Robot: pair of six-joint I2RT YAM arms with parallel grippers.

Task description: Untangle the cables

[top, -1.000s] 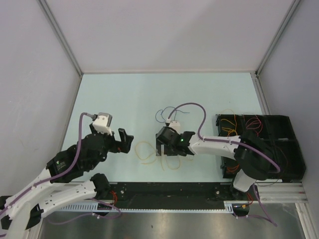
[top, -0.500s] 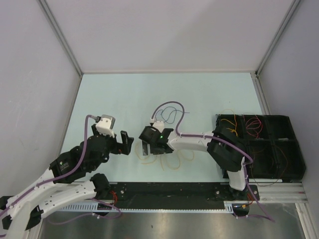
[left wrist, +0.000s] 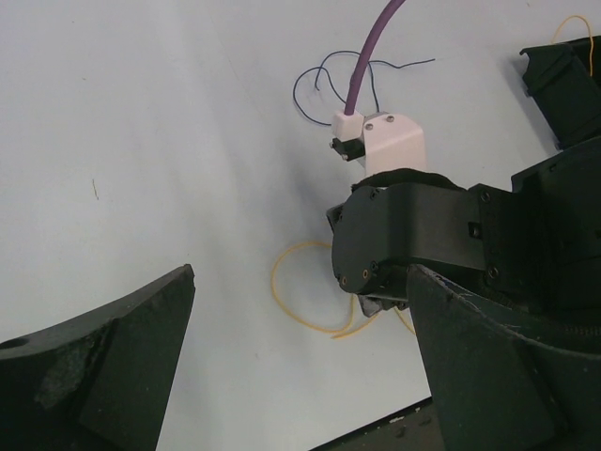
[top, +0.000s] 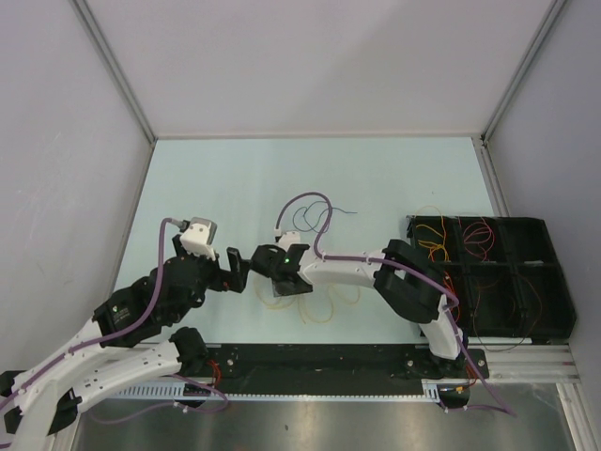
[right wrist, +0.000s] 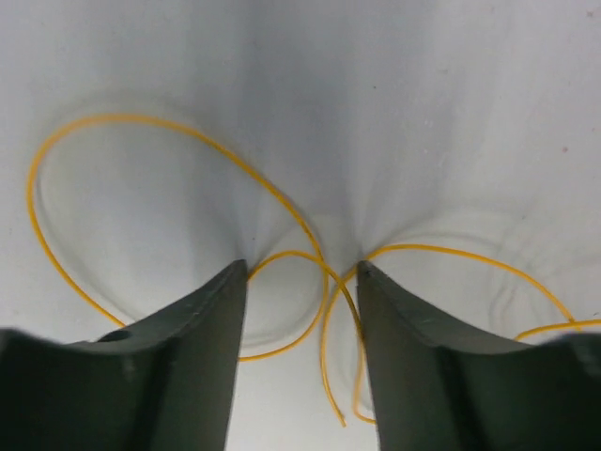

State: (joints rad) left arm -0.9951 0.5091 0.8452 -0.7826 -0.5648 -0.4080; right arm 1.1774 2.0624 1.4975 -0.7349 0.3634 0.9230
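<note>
Thin orange-yellow cables (top: 321,310) lie in loops on the pale table near the front. In the right wrist view two of their strands (right wrist: 324,272) cross on the table between my right gripper's jaws. The right gripper (right wrist: 300,266) points straight down at them, its jaws partly closed with a clear gap, and the strands lie loose. A dark blue cable (top: 302,218) curls behind it. My left gripper (top: 237,270) hovers just left of the right gripper (top: 277,285), wide open and holding nothing. In the left wrist view a yellow loop (left wrist: 282,305) lies under the right gripper's head.
A black compartment bin (top: 545,223) stands at the right, holding red (top: 481,230) and orange (top: 432,240) cables. The right arm's thick purple hose (top: 315,202) arches over the blue cable. A black rail (top: 329,357) runs along the front edge.
My right arm has swung left toward the left gripper and come down over the yellow cables, and its jaws have narrowed. The left gripper has barely moved and stays open.
</note>
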